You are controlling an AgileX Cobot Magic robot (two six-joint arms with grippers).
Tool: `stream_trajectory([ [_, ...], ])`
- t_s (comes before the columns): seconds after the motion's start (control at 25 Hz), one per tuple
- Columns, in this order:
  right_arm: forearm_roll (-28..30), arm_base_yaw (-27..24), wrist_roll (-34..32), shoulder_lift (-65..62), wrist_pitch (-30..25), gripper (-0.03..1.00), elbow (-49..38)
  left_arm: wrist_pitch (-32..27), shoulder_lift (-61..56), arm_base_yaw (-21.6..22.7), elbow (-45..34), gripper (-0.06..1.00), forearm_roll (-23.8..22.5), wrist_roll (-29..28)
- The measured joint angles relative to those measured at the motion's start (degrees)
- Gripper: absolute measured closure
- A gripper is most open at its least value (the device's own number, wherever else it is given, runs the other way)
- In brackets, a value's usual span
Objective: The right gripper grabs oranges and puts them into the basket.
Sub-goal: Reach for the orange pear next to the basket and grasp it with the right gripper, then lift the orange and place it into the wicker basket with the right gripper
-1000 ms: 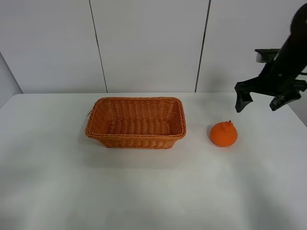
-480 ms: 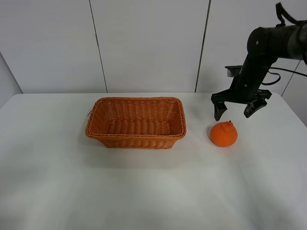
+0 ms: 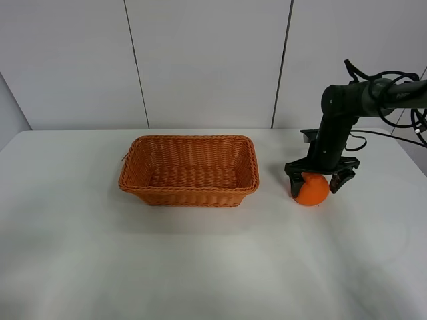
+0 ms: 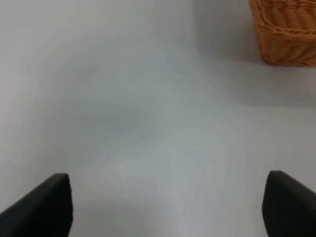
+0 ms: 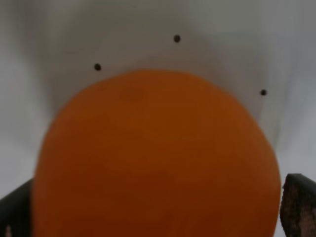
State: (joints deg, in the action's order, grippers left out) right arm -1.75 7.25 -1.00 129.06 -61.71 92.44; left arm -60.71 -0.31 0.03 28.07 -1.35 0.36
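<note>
The orange sits on the white table, right of the wicker basket, a short gap apart. My right gripper has come down over the orange, its open black fingers standing on either side of the fruit. In the right wrist view the orange fills the frame between the two fingertips; I see no clear squeeze on it. The basket holds nothing. My left gripper is open over bare table, with a corner of the basket at the edge of its view.
Black cables trail from the right arm toward the right edge. White wall panels stand behind the table. The left arm does not show in the exterior high view.
My right gripper has moved from high at the right edge, left and down, until its open fingers straddle the orange. The orange and basket have not moved.
</note>
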Motion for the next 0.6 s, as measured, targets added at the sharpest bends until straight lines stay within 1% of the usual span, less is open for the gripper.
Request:
stream_trajectory([
  [0.04,-0.1,0.0,0.0,0.2,0.1,0.29,0.0,0.0,0.0,0.0,0.0,0.06,0.0,0.0],
  [0.08,-0.1,0.0,0.0,0.2,0.3,0.32,0.0,0.0,0.0,0.0,0.0,0.06,0.0,0.0],
  [0.12,-0.1,0.0,0.0,0.2,0.4,0.38,0.0,0.0,0.0,0.0,0.0,0.06,0.0,0.0],
  [0.16,-0.2,0.0,0.0,0.2,0.6,0.44,0.3,0.0,0.0,0.0,0.0,0.06,0.0,0.0],
  [0.28,-0.2,0.0,0.0,0.1,-0.1,0.71,1.1,0.0,0.0,0.0,0.0,0.06,0.0,0.0],
  [0.36,-0.2,0.0,0.0,-0.1,-1.2,0.82,2.1,0.0,0.0,0.0,0.0,0.06,0.0,0.0],
  [0.56,0.0,0.0,0.2,-1.3,-6.8,0.83,7.1,0.0,0.0,0.0,0.0,0.06,0.0,0.0],
  [0.6,0.2,0.0,0.2,-2.2,-7.2,0.83,8.6,0.0,0.0,0.0,0.0,0.06,0.0,0.0],
])
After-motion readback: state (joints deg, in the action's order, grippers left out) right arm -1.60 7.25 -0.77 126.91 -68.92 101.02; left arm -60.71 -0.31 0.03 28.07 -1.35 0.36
